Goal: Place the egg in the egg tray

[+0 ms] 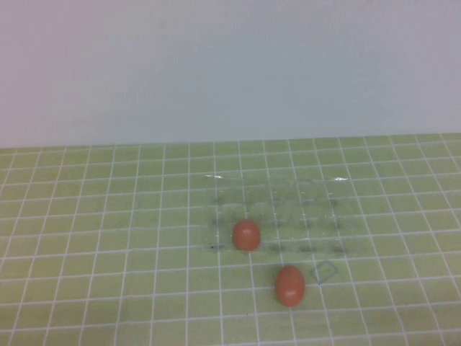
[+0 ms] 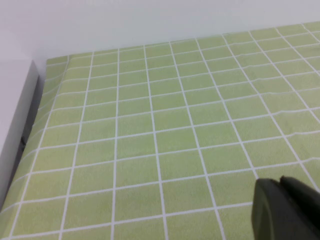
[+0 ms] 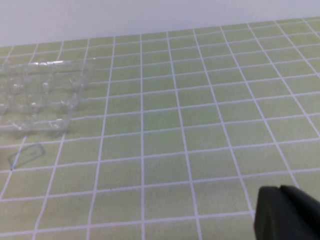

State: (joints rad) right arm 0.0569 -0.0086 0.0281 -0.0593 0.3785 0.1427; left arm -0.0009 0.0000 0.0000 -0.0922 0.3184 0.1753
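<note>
The clear plastic egg tray (image 1: 288,205) lies on the green grid cloth at mid table. One orange-brown egg (image 1: 246,236) rests at the tray's front left, seemingly in a cup. A second egg (image 1: 289,285) lies on the cloth just in front of the tray. The tray also shows in the right wrist view (image 3: 40,95), with no egg in sight there. Neither gripper shows in the high view. My left gripper (image 2: 280,181) hovers shut and empty over bare cloth. My right gripper (image 3: 279,189) is shut and empty, well away from the tray.
A small clear rectangular scrap (image 1: 324,271) lies right of the front egg; it also shows in the right wrist view (image 3: 27,154). A white wall runs behind the table. The cloth's edge and a white surface (image 2: 15,125) show in the left wrist view.
</note>
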